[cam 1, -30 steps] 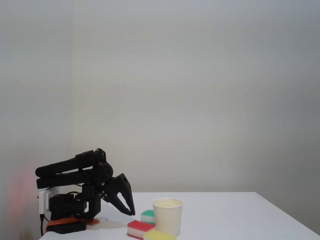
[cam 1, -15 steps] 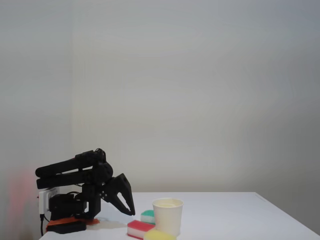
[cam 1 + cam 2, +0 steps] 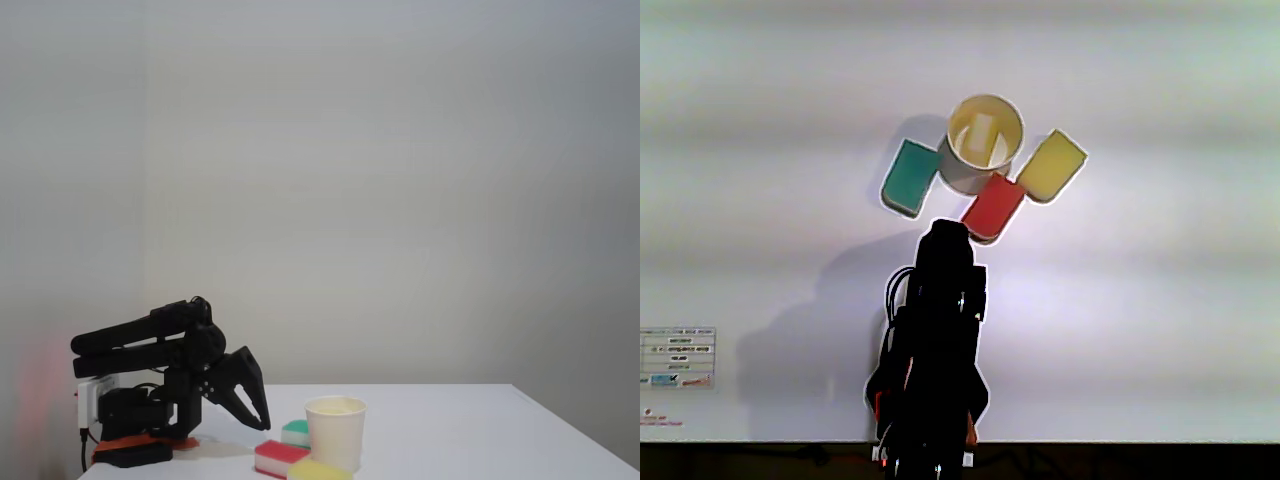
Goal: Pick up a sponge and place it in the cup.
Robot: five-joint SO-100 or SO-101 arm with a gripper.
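Item, sponge [image 3: 981,134]: pale block lying inside cup [image 3: 1012,113], visible from above through mouth; task reads as done.

Item, cup: upright on table [image 3: 480,430], green sponge [image 3: 907,176], red sponge [image 3: 992,206] and yellow sponge [image 3: 1050,165] crowded against it (all three untouched by arm).

Item, gripper [image 3: 262,422]: folded back near base, tips down, near red sponge but apart. Fingers look closed and empty, though you cannot tell for sure.

Change over last second: none; arm, cup and sponges match. You may treat arm as parked.
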